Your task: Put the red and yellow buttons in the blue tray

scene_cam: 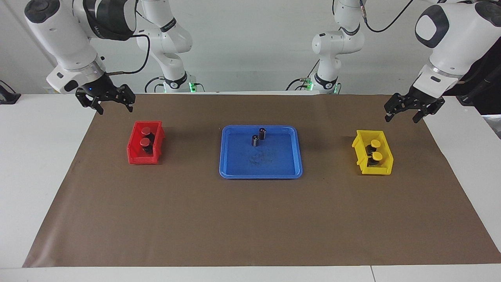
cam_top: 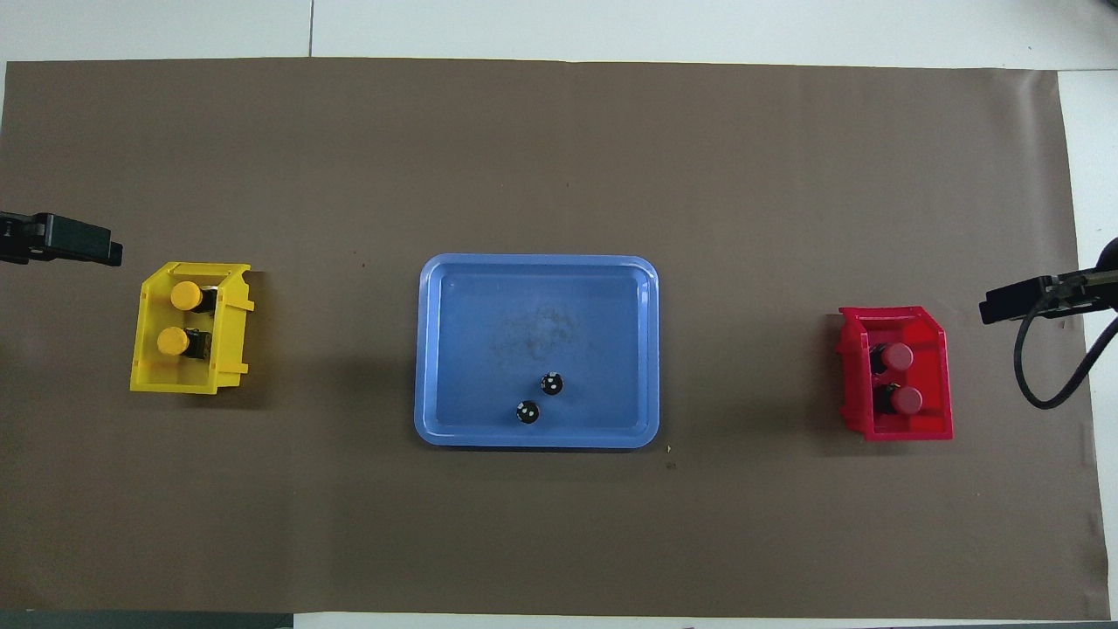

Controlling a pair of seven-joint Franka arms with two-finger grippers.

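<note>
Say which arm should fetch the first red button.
Right: the right gripper hangs open near the red bin holding the red buttons; the left gripper is by the yellow bin.

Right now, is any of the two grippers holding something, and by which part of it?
Nothing is held. The left gripper is open in the air near the small yellow plastic bin; the right gripper is open near the small red plastic bin.
</note>
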